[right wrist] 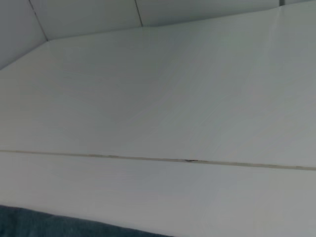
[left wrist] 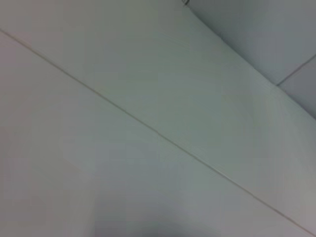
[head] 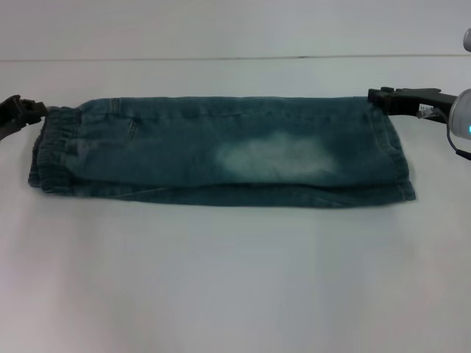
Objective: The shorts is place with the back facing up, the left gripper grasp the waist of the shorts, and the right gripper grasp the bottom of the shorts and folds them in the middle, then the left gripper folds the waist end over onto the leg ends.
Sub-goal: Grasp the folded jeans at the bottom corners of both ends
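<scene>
The blue denim shorts (head: 221, 151) lie flat on the white table, folded lengthwise into a long band. The elastic waist (head: 51, 151) is at the left end and the leg hems (head: 397, 158) at the right. My left gripper (head: 26, 114) sits at the far corner of the waist. At the other end, my right gripper (head: 379, 98) is at the far corner of the leg hems. A strip of the denim (right wrist: 49, 224) shows at the edge of the right wrist view. The left wrist view shows only table and the floor beyond its edge.
The white table (head: 235, 279) extends wide in front of the shorts. A thin seam (head: 221, 59) runs across the table behind them, also seen as a seam (right wrist: 187, 160) in the right wrist view.
</scene>
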Controlling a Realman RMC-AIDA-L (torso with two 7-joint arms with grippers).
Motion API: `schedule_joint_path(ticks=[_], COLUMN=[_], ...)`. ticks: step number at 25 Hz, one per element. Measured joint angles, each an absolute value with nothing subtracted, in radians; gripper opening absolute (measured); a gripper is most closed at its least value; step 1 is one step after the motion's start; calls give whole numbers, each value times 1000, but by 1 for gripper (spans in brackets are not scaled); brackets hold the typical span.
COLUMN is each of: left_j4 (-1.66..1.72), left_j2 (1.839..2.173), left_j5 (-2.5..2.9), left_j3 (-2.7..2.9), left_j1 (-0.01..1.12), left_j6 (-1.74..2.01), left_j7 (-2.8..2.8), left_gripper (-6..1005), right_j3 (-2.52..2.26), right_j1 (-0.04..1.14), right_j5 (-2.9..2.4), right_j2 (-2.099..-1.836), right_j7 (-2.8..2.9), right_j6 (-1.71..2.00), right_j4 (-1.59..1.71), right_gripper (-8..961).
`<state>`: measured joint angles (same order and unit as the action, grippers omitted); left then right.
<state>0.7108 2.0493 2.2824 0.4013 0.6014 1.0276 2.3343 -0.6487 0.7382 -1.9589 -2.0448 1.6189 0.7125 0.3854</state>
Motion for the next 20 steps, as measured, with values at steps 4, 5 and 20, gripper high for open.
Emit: schedule_joint_path(ticks=[4, 5, 20], left_j4=[714, 715, 837], left_j2=[2050, 2048, 2009], left_j5=[2272, 2266, 2285], left_j3=[400, 399, 417], left_j1=[597, 595, 504], left_j6=[1024, 1026, 1287], left_j7=[2324, 2316, 2085], left_gripper=[136, 170, 727], right_j3=[-650, -650, -641], right_j1=[730, 727, 556], right_j5=[-1959, -1959, -1960], right_j2=[-2043, -2041, -1983], right_j7=[1622, 1623, 1650], right_j6=[718, 723, 1576], right_j4=[386, 386, 659], right_gripper=[156, 196, 802])
